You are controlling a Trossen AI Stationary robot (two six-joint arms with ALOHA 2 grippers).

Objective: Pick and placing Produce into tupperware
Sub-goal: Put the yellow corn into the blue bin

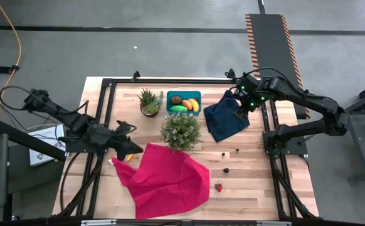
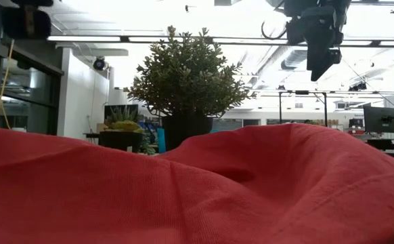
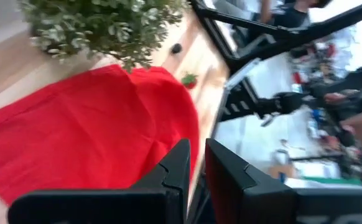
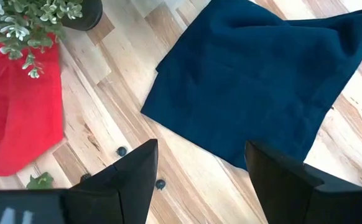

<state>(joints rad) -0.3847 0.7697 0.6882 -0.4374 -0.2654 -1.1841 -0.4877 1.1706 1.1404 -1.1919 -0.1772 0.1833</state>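
Beside the wrinkled red cloth [image 1: 165,179], a glossy strawberry [image 1: 219,186] lies

Two plants [image 1: 181,130], two cloths [image 1: 165,177] (red, navy), one tub [image 1: 184,94], one strawberry [image 1: 219,186]

No readable text, label, brand or number anywhere; distant room clutter possibly lettered, too blurred.

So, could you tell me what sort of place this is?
Probably a robotics lab or workshop: a wooden table in a black frame, a concrete floor with a hazard-striped ramp, and open ceiling lights.
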